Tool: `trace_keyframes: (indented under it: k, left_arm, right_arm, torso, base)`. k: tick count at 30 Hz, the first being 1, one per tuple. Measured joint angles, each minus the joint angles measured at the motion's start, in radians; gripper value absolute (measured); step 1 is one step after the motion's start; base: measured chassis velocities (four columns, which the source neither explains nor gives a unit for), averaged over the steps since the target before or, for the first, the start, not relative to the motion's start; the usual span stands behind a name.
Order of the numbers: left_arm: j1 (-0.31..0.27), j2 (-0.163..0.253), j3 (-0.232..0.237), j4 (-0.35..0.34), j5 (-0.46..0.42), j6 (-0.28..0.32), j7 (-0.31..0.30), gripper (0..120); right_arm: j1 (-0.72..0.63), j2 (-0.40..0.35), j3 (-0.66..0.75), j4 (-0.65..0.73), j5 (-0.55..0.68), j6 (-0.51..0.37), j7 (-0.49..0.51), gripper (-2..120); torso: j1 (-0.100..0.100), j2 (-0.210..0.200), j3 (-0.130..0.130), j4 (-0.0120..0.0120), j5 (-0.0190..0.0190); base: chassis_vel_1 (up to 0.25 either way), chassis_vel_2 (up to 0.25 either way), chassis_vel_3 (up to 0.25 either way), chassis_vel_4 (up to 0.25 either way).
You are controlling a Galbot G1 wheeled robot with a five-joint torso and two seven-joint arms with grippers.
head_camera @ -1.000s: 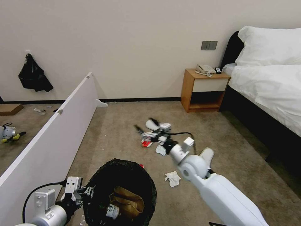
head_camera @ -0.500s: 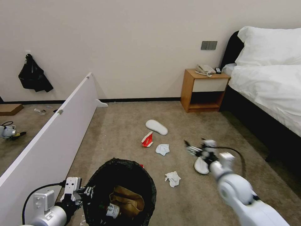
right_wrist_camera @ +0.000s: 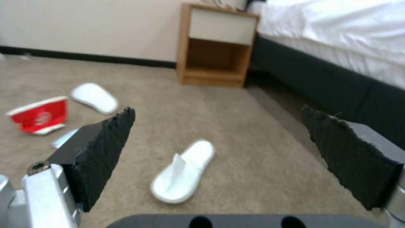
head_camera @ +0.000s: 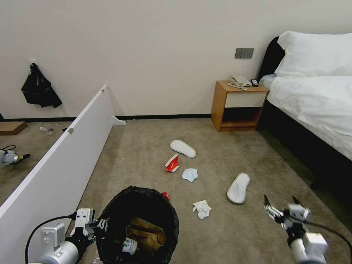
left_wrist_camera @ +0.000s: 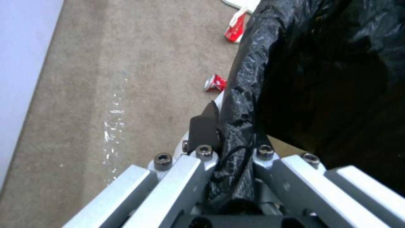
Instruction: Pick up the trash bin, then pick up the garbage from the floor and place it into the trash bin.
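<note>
1. Left gripper low at the near left of the head view, clamped on the rim of the trash bin, black liner pinched between its fingers in the left wrist view.
2. Trash bin close in front of the robot: round, lined with a crinkled glossy black bag folded over the rim; inside, a crumpled brown paper bag and a small bottle.
3. Right gripper low at the near right, held above the carpet, jaws spread wide, nothing between them.
4. Nearest slipper flat on the carpet just ahead and to the left of the right gripper, apart from it; in the right wrist view, seen between the two black pads, toe end toward the camera.
5. Second slipper farther off, toward the wall, sole up.
6. Red-and-white carton near it, tipped on its side; pale tissue just beside the carton; crumpled white tissue closer in, between bin and near slipper.
7. Small crushed red can on the carpet right against the bin's far side.
8. Right arm drawn back low, wrist pointing forward across the floor; left arm bent in close, cable looping off its wrist.
9. Beyond: nightstand against the wall, bed to the right, white panel along the left.
</note>
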Motion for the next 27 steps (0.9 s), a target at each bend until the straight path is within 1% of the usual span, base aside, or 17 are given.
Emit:
trace_keyframes:
  k: [1,2,3,6,11,13,17,27]
  left_arm:
    - [0.007,-0.004,-0.001,0.0,0.009,-0.001,0.002,3]
    - [0.007,-0.004,-0.001,0.0,0.009,-0.001,0.002,3]
    - [0.01,-0.006,-0.001,0.0,0.012,-0.001,0.002,3]
    - [0.01,-0.006,-0.002,-0.001,0.013,-0.001,0.002,3]
    - [0.01,-0.002,-0.006,-0.004,0.011,-0.001,0.002,3]
    - [0.016,-0.008,-0.004,-0.006,0.012,-0.001,0.002,3]
    - [0.018,-0.014,0.002,-0.008,0.015,-0.001,0.002,3]
    - [0.018,-0.016,0.001,-0.01,0.014,-0.001,0.002,3]
  right_arm:
    - [-0.047,0.032,0.006,0.005,-0.04,0.048,-0.026,100]
    - [-0.047,0.032,0.006,0.005,-0.04,0.048,-0.026,100]
    - [-0.07,0.047,0.006,0.008,-0.052,0.072,-0.039,100]
    - [-0.101,0.063,0.002,0.017,-0.064,0.093,-0.054,100]
    - [-0.113,0.073,-0.001,0.021,-0.075,0.108,-0.068,100]
    - [-0.118,0.083,-0.005,0.021,-0.067,0.131,-0.105,100]
    - [-0.118,0.088,-0.006,0.013,-0.054,0.147,-0.14,100]
    - [-0.11,0.087,-0.01,0.006,-0.045,0.147,-0.149,100]
  torso:
    - [0.0,0.0,0.0,0.0002,0.0001]
    - [0.0,0.0,0.0,0.0002,0.0001]
    - [0.0,0.0,0.0,0.0002,0.0002]
    - [0.0,0.0,0.0,0.0001,0.0001]
    - [0.0,0.0,0.0,0.0,0.0002]
    - [0.0,0.0,0.0,0.0001,0.0002]
    - [0.0,0.0,0.0,0.0,0.0003]
    - [0.0,0.0,0.0,0.0001,0.0002]
  base:
    - [0.0,0.0,0.0,0.0]
    - [0.0,0.0,0.0,0.0]
    - [0.0,0.0,0.0,0.0]
    - [0.0,0.0,0.0,0.0]
    - [0.0,0.0,0.0,0.0]
    - [0.0,0.0,0.0,0.0]
    - [0.0,0.0,0.0,0.0]
    - [-0.018,0.015,0.011,-0.018]
